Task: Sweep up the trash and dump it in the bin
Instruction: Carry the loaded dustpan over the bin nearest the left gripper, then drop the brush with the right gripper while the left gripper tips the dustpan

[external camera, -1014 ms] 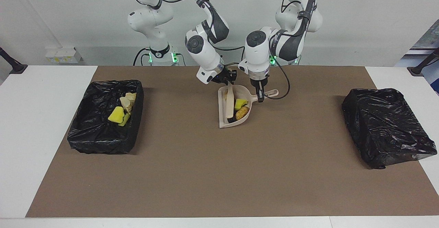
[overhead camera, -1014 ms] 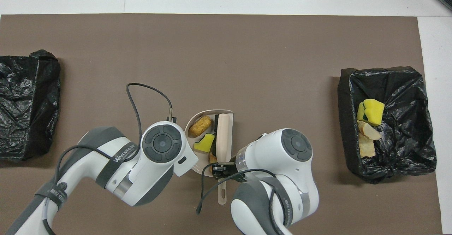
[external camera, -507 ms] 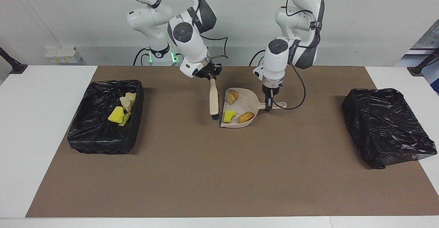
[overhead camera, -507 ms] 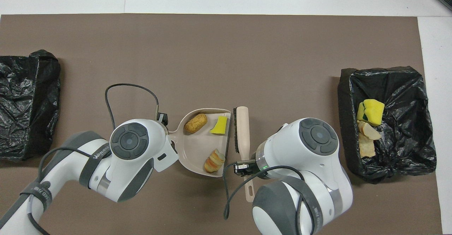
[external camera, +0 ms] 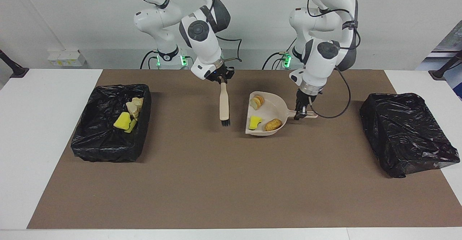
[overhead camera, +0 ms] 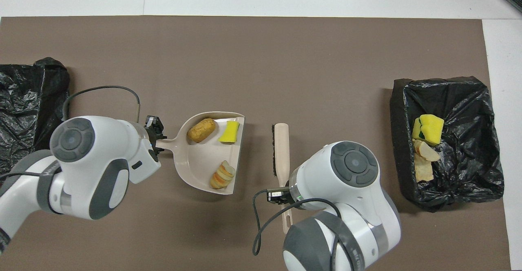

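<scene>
Comparing the present frames with those taken a second ago, the dustpan [external camera: 266,117] is found carried out from under the brush [external camera: 224,104] and shifted toward the left arm's end of the table. It is gripped at its handle by the left gripper [external camera: 301,110], whose fingers are clamped on that handle. The brush, formerly laid across the pan's mouth, is now held apart from the pan by the right gripper [external camera: 221,80], whose fingers are pinched on the brush handle, bristles pointing down over the brown mat [external camera: 231,182].

Three pieces of trash are seen in the pan: a yellow sponge wedge [overhead camera: 229,131], a golden-brown bread bit [overhead camera: 201,129] and a striped bread bit [overhead camera: 222,174]. The remaining pieces [external camera: 129,115] are seen in the open black-lined bin [external camera: 108,149] at the right arm's end of the table. No loose trash is observed on the mat.

The sweeping is judged complete and the separation of the tools is judged to mark the start of the dumping step. It is noted that the pan is being taken toward the covered black bag [external camera: 408,131] at the left arm's end, not toward the open bin. Spillage over the pan's open lip is judged the chief risk.
</scene>
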{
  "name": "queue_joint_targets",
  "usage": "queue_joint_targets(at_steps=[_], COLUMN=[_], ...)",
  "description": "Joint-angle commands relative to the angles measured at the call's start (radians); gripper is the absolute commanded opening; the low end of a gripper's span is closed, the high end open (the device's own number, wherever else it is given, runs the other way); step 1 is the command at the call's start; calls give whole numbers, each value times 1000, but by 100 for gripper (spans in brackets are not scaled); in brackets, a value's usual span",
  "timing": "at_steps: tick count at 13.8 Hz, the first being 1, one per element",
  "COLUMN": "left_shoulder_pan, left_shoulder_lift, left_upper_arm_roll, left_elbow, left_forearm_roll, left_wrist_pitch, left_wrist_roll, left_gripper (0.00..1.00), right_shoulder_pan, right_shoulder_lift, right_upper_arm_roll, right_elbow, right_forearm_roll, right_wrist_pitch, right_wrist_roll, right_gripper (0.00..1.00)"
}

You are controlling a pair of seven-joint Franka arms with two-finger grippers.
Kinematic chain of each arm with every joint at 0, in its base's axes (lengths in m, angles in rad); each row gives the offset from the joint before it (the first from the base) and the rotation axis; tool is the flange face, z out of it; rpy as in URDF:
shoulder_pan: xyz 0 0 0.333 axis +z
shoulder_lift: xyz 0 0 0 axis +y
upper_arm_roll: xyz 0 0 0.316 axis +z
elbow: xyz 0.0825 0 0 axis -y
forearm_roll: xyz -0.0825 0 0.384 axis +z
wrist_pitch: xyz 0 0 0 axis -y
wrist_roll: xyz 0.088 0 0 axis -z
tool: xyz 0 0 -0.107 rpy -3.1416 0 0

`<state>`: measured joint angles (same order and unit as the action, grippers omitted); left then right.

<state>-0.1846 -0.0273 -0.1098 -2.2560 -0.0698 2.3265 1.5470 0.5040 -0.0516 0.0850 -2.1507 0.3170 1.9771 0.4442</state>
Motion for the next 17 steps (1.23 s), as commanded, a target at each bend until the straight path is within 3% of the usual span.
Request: queue_joint_targets(at_steps=[1,5,8,12,14,16,17], left_shoulder_pan=[133,382,520,672,706,709,714], left_shoulder_lift=[-14,56,116,253,264,277,280], left_upper_arm_roll=[-4,-2,-2,-1,1,2,2], left_elbow=[157,366,484,740,757,777,777], left_forearm_roll=[-56,-65,-68,-73,-50,52,98], left_wrist_pitch=[-184,-320,-381,-502,-489,-435,-403], left_wrist_roll=[111,268,312,441,450,464,463], left_gripper=[0,0,0,0,0,0,0], right_shoulder_pan=[25,207,330,355,352,343,329], right_shoulder_lift=[2,97,162,171,176,179,190], right_upper_arm_roll=[10,12,12,12,12,9,6], right_elbow=[15,12,11,12,5,9,21], right_forearm_roll=[-32,-30,-30,-26,-21,-24,-32], right_wrist_pitch=[-29,-8,92,134,167,158,145], right_wrist_roll=[51,154,273,311,317,317,314], right_gripper=[0,0,0,0,0,0,45])
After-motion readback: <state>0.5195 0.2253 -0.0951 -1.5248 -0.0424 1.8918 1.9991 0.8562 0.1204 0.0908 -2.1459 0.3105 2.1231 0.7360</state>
